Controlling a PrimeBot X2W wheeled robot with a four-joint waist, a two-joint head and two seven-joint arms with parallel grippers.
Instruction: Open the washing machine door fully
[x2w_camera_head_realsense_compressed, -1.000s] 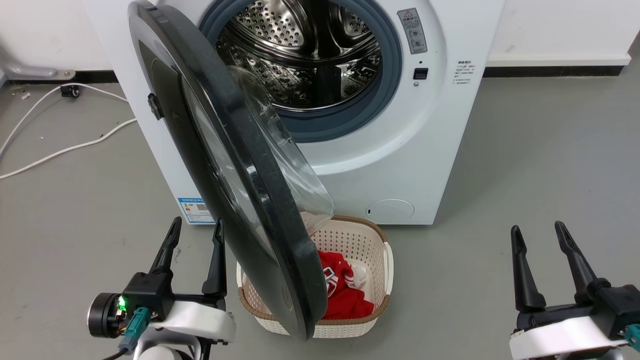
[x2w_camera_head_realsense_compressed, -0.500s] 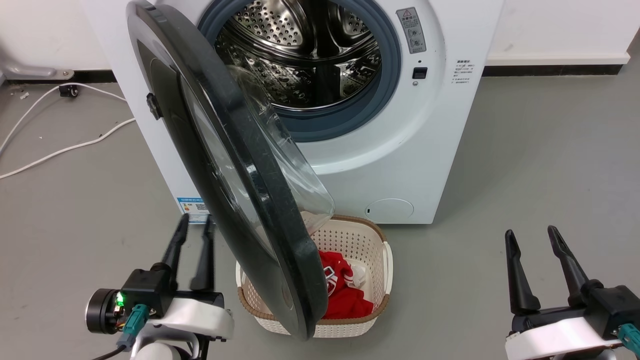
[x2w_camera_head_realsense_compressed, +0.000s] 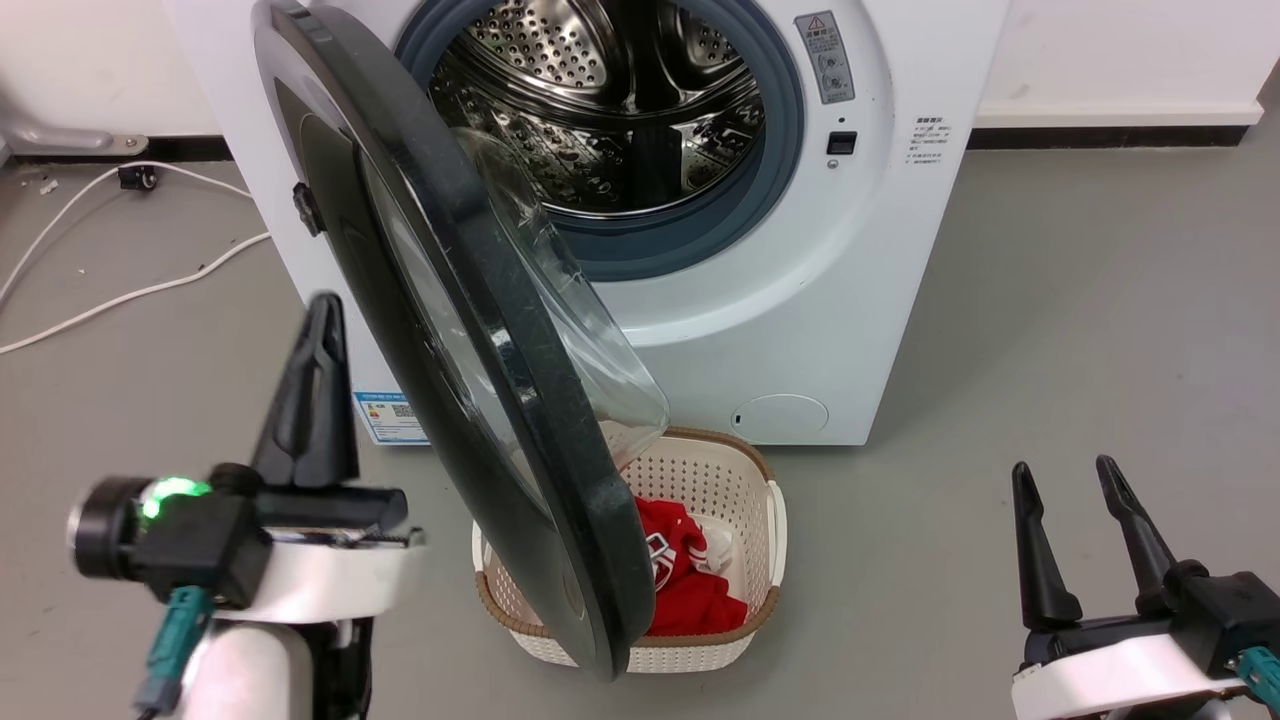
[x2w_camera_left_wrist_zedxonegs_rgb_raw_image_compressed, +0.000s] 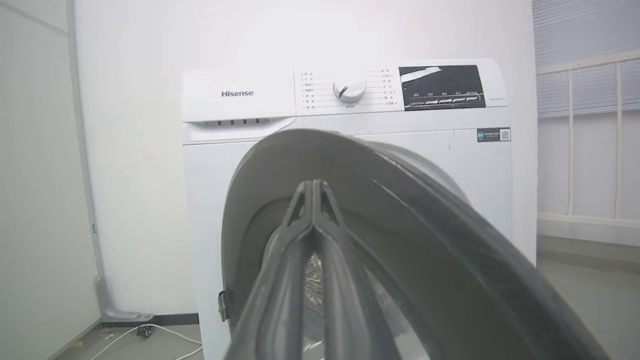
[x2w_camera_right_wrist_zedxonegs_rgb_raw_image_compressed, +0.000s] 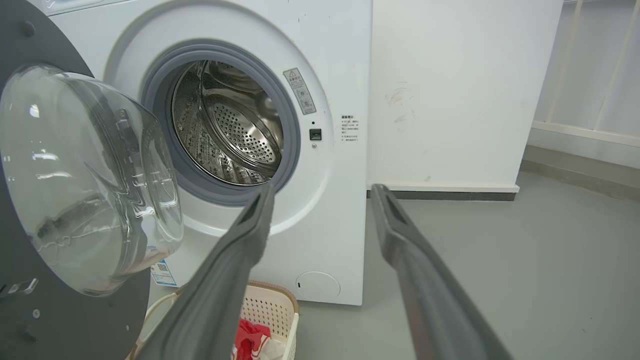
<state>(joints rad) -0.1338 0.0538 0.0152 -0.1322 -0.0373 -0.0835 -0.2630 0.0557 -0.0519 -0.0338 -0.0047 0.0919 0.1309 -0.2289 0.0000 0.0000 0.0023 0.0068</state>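
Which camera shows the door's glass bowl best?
The right wrist view: the glass bowl bulges toward it, nearly whole. The head view sees it side-on past the washing machine door rim. The left wrist view shows the door's outer face behind the left gripper.

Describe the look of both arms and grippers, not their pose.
Left gripper: two long, dark, tapering jaws on a black block with a glowing green light, a black cylinder at its side, a teal plug with a cable below, and a white wrist shell. Right gripper: same dark jaws, black block, teal plug, white shell.
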